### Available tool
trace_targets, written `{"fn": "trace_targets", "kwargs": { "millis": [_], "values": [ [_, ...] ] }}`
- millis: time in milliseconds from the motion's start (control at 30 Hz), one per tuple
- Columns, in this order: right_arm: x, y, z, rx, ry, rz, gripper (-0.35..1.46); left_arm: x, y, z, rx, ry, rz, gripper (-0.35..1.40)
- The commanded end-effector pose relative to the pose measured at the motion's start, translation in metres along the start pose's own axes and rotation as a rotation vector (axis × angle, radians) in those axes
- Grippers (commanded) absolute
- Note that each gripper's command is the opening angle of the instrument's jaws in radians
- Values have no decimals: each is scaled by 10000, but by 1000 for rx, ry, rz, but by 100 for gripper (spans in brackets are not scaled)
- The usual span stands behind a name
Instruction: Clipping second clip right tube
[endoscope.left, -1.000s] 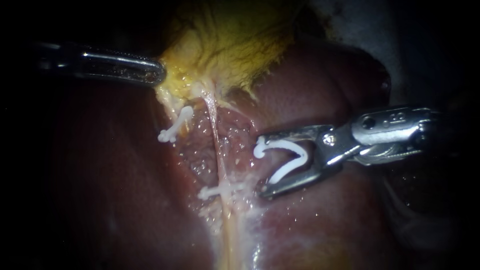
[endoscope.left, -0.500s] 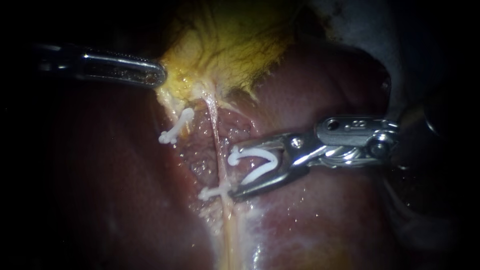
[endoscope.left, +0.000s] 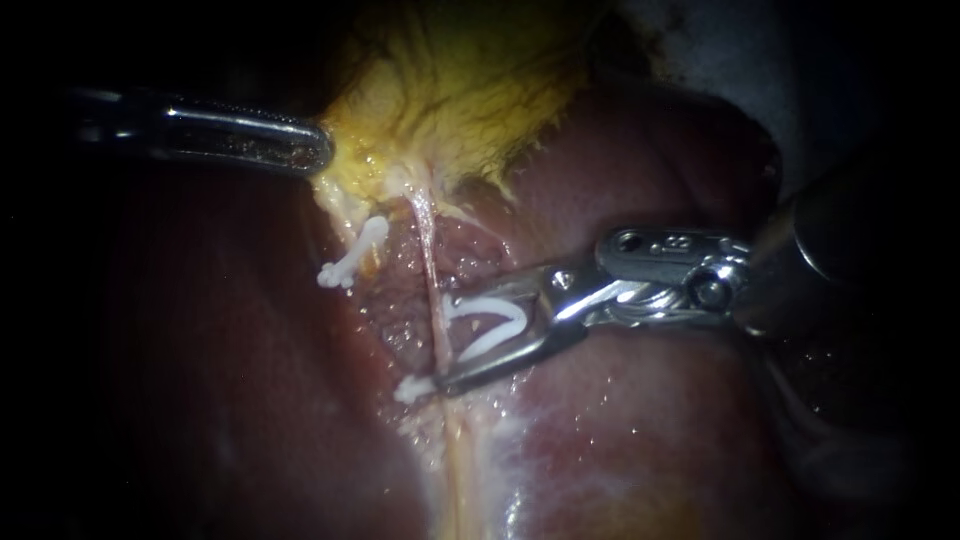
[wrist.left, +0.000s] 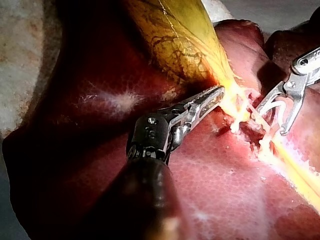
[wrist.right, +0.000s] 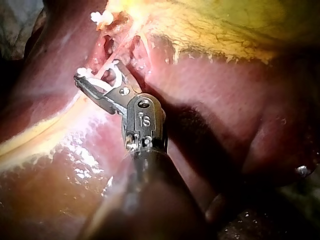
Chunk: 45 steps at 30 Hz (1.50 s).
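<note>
One clip (endoscope.left: 412, 388) sits on the right tube (endoscope.left: 428, 250). The second clip (endoscope.left: 515, 318), unclosed, is held in my right instrument's (endoscope.left: 445, 342) spread jaws, its mouth at the tube just above; squeezing remains. My left instrument (endoscope.left: 318, 150) pinches the gallbladder (endoscope.left: 460, 90).

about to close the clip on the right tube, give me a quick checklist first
1. Open clip seated between the right instrument's jaws: ok.
2. Right tube fully between the clip's legs: cannot tell, the jaw tips only just reach it.
3. Space from the lower clip: cannot tell, the lower jaw hides its end.
4. Left tube's clip apart from the jaws: ok.
5. Left instrument away from the clipping site, up at the gallbladder: ok.
</note>
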Motion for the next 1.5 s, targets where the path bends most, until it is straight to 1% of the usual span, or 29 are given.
{"fn": "trace_targets", "kwargs": {
  "millis": [33, 167, 200, 267, 400, 633, 733, 800, 933, 1033, 1100, 1267, 1367, 1500],
  "values": [
    [-2, 1, 2, 13, 5, 10, 53, 1, 0, 1, 0, 0, 0, -35],
    [-8, 5, 9, 90, 36, 47, 53, 1, 0, 1, 2, 0, 0, -35],
    [-8, 6, 11, 119, 43, 55, 53, 1, 0, 1, 2, 0, 0, -35],
    [-8, 7, 14, 145, 50, 61, 53, 1, 0, 1, 2, 0, 1, -35],
    [-5, 8, 20, 221, 103, 100, 52, 2, 0, 1, 2, 0, 1, -35],
    [0, 0, 24, 334, 152, 128, 51, 2, 0, 1, 2, 0, 1, -35],
    [4, -4, 26, 362, 162, 132, 51, 2, 0, 2, 2, 0, 1, -35],
    [6, -7, 27, 377, 166, 136, 51, 2, 0, 2, 2, 0, 1, -35],
    [11, -9, 25, 408, 190, 142, 50, 2, 0, 2, 2, 0, 1, -35],
    [15, -9, 23, 411, 199, 145, 49, 2, 0, 1, 2, 0, 1, -35],
    [16, -9, 23, 411, 199, 145, 48, 2, 0, 1, 2, 0, 1, -35],
    [16, -10, 23, 407, 191, 181, 44, 2, 0, 1, 2, 0, 1, -35],
    [16, -9, 24, 408, 190, 181, 41, 3, 0, 1, 2, 0, 1, -35],
    [16, -8, 26, 411, 187, 179, 30, 3, 0, 1, 2, 0, 1, -35]
  ]
}}
